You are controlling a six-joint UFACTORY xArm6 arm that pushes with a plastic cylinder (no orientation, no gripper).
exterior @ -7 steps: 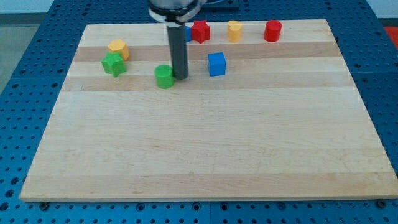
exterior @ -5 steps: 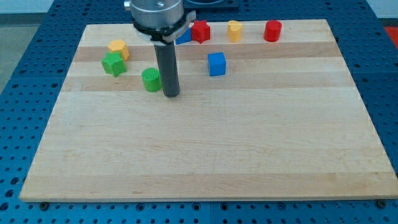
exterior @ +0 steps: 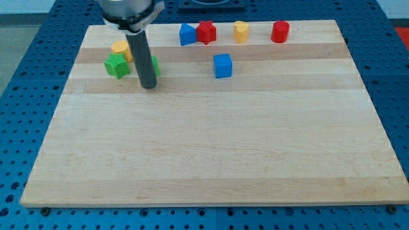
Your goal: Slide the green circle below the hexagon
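Rod tip pressed against the green circle

There is no pincer, only the rod: the tip [exterior: 149, 86] touches the green circle [exterior: 154, 66], mostly hidden behind the rod, at 4 o'clock of the yellow hexagon [exterior: 121, 49] and beside the green star [exterior: 116, 65] on the counter [exterior: 204, 153].

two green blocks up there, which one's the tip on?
The green circle, mostly hidden behind the rod, just right of my tip. The green star sits clear to the view's left, beside the yellow hexagon.

Pale striped wood is showing across the board [exterior: 211, 153], sitting on a blue pegboard surface [exterior: 25, 96]. Blocks are showing green [exterior: 116, 65], yellow [exterior: 119, 48], blue [exterior: 222, 65] and red [exterior: 279, 30]. The rod is looking dark grey.
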